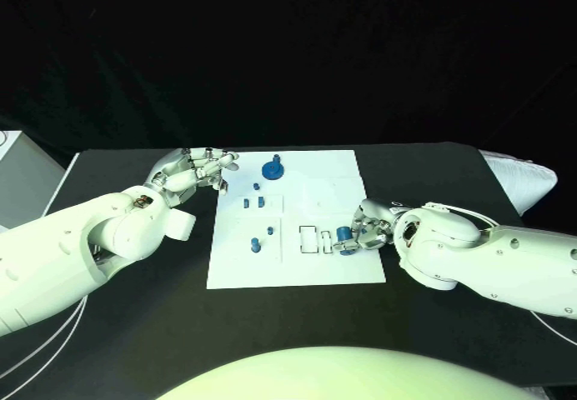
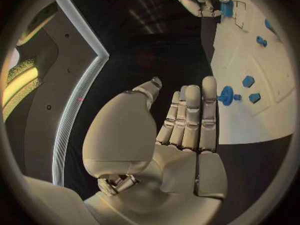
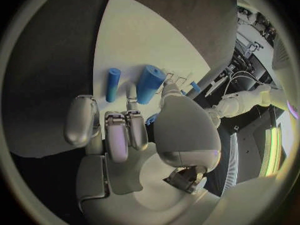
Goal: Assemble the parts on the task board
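The white task board (image 1: 294, 275) lies mid-table. My right hand (image 1: 370, 225) hovers over its right edge, thumb and fingers closed above a thick blue cylinder (image 3: 150, 83), also seen at the fingertips (image 1: 345, 236). A thinner blue cylinder (image 3: 112, 84) lies on the board just beside it. My left hand (image 1: 193, 171) hovers at the board's far left corner with straight fingers, holding nothing. A large round blue part (image 1: 273, 171) stands at the far side, seen past the left fingertips as a round part (image 2: 226, 95). Small blue parts (image 1: 255, 245) dot the board's left half.
Two rectangular outlined slots (image 1: 316, 240) sit on the board just left of my right hand. A white box (image 1: 24, 179) stands off the table's far left corner, and a white padded thing (image 1: 523, 179) at the far right. Bare black tabletop (image 1: 288, 321) surrounds the board.
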Tool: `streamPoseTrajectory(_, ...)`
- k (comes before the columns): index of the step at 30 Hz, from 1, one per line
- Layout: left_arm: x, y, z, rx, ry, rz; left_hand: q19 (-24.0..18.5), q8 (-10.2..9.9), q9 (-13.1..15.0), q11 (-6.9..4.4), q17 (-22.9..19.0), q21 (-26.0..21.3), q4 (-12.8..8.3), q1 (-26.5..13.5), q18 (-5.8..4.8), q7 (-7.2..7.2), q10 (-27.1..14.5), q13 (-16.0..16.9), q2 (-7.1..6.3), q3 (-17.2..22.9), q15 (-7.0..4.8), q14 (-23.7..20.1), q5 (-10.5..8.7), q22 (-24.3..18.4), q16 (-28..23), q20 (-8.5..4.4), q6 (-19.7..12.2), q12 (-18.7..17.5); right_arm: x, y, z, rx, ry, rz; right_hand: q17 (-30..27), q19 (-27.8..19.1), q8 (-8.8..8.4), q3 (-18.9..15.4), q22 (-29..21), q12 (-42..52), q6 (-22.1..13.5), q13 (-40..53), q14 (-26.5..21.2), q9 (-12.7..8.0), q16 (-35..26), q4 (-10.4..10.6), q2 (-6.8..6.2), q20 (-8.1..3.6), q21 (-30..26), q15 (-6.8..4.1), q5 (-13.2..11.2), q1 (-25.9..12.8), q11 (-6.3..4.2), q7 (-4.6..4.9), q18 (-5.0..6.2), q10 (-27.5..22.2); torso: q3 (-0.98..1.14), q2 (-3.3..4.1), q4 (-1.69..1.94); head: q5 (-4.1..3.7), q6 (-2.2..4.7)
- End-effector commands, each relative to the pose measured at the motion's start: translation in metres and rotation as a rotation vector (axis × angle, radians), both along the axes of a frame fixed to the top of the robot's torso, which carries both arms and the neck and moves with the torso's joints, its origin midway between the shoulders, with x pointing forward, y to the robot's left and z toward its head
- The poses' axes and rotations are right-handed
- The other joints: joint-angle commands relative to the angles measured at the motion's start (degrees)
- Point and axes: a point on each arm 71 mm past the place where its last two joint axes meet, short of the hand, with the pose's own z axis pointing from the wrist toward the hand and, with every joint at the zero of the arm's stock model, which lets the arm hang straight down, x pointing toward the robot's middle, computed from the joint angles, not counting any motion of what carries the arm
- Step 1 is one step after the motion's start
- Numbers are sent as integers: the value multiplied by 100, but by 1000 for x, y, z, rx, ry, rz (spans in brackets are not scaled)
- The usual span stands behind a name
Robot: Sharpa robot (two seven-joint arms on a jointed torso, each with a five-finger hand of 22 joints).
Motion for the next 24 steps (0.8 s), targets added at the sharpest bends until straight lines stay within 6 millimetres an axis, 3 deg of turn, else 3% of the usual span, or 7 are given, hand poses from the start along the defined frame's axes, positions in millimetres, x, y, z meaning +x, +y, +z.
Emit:
streamPoseTrajectory(1,-1,-2,1,-11,1,-17,-42,24,7,15,-9,-30,42,-34,86,-9,-18,8,22,-11,-8,-48,22,-6,4,-8,-44,22,-2,3,-7,-55,27,36,1219,33,-13,-31,4,-5,-28,910,537,-32,37,9,-3,-11,8,-37,-21,-69,-35,-29,-61,200,2,0,9,-13,-11)
streamPoseTrajectory(6,-1,-1,0,-9,6,-21,-42,25,7,15,-9,-32,50,-38,86,-9,-21,9,25,-16,-7,-48,22,-6,4,-8,-46,26,-1,4,-10,-61,31,36,1232,39,24,39,35,-3,-41,926,539,-25,41,1,89,-12,28,-38,78,-66,-38,-32,-65,209,-6,-1,8,-12,-30)
streamPoseTrajectory(12,-1,-1,0,-8,9,-23,-43,27,6,15,-11,-34,60,-42,86,-8,-26,10,28,-22,-7,-50,22,-7,4,-8,-48,30,-1,5,-11,-51,26,32,1250,46,103,221,98,-8,-82,956,543,-22,46,-23,350,-19,54,-48,749,253,-49,-43,-71,224,-4,-8,-7,-2,-28)
streamPoseTrajectory(15,-1,-1,0,-8,11,-25,-43,28,6,15,-11,-34,63,-42,86,-9,-28,11,30,-23,-7,-51,23,-7,3,-8,-48,32,-1,6,-10,-36,22,24,1257,51,118,362,131,-19,-110,961,544,-35,48,-50,463,-27,71,-59,1373,543,-60,-54,-74,223,-3,-7,-1,-7,-30)
streamPoseTrajectory(19,-1,-1,0,-7,12,-25,-43,29,6,15,-11,-35,65,-40,86,-9,-30,11,33,-22,-7,-52,23,-8,3,-8,-48,33,-3,6,-9,6,21,-1,1271,60,129,516,169,-8,-96,987,547,-60,53,-42,496,-37,95,-70,1735,734,-75,-69,-79,238,-3,-11,4,-8,-25)
streamPoseTrajectory(24,-1,-1,0,-6,17,-28,-43,29,6,15,-11,-35,65,-40,86,-9,-30,11,33,-22,-7,-52,23,-8,3,-8,-48,33,-5,2,-8,85,65,-65,1299,83,123,693,231,-11,-88,995,553,-87,62,-33,499,-46,157,-80,1820,851,-87,-80,-93,240,-10,-15,9,0,-6)
